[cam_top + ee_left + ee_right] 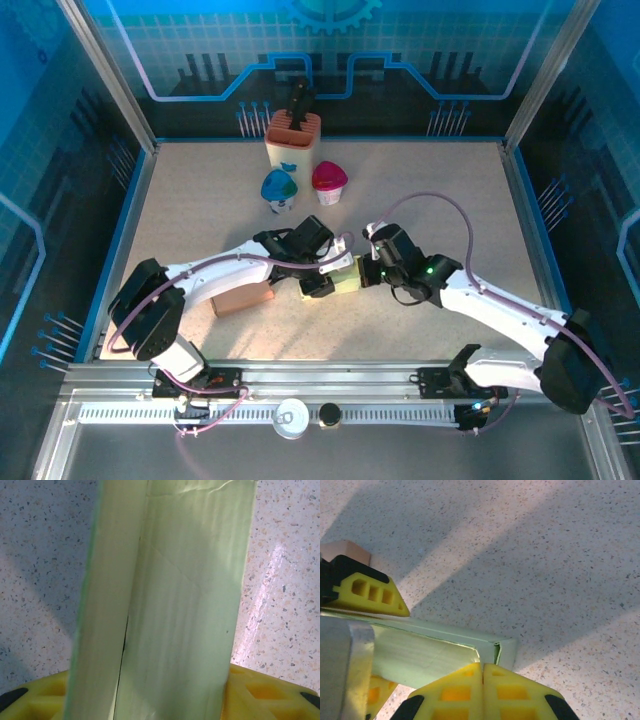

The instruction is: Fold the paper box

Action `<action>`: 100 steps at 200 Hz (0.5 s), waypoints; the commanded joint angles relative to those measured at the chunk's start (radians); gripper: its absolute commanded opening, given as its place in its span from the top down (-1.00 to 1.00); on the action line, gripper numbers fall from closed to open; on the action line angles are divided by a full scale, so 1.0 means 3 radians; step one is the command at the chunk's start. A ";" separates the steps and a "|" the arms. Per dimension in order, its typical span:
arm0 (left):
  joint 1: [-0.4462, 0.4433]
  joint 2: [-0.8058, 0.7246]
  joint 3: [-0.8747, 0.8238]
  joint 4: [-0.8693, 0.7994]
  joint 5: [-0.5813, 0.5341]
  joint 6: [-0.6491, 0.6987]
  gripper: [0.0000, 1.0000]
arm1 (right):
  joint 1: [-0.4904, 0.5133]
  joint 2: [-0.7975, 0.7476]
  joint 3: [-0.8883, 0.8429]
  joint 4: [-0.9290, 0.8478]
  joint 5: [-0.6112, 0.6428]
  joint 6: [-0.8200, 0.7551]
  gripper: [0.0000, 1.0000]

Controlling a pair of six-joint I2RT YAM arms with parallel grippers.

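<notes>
We see the left tool standing about half open and clamped on the paper box, whose pale green panels span the gap between its yellow fingers. The right tool is fully closed, its two yellow fingertips pressed flat together against the box's end, just beside a folded corner; we cannot tell whether a thin flap is caught between them. The box is long and narrow, held between the two tools low over the middle of the speckled worktop; we cannot tell whether it rests there. Near the box, on the left arm's side, lies a brown block. Well beyond the box, towards the far edge, a blue-green cup and a pink cup stand side by side, and behind them an orange and white container with something dark standing in it.
</notes>
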 commanded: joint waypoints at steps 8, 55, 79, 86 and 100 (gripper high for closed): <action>0.0024 -0.0061 -0.0008 0.0115 -0.0072 -0.0099 -0.09 | 0.0134 -0.0127 -0.0152 0.0133 0.0308 0.0079 1.00; 0.0040 -0.0293 -0.0226 0.0362 0.0044 -0.0280 -0.15 | 0.0214 -0.0236 -0.0283 0.0257 0.0438 0.0159 1.00; 0.0041 -0.0321 -0.0311 0.0445 0.0073 -0.0338 -0.18 | 0.0290 -0.0242 -0.0319 0.0290 0.0554 0.0227 1.00; 0.0040 -0.0319 -0.0316 0.0444 0.0082 -0.0347 -0.18 | 0.0305 -0.0244 -0.0326 0.0298 0.0573 0.0254 1.00; 0.0042 -0.0296 -0.0309 0.0427 0.0082 -0.0343 -0.19 | 0.0338 -0.0237 -0.0319 0.0296 0.0605 0.0305 1.00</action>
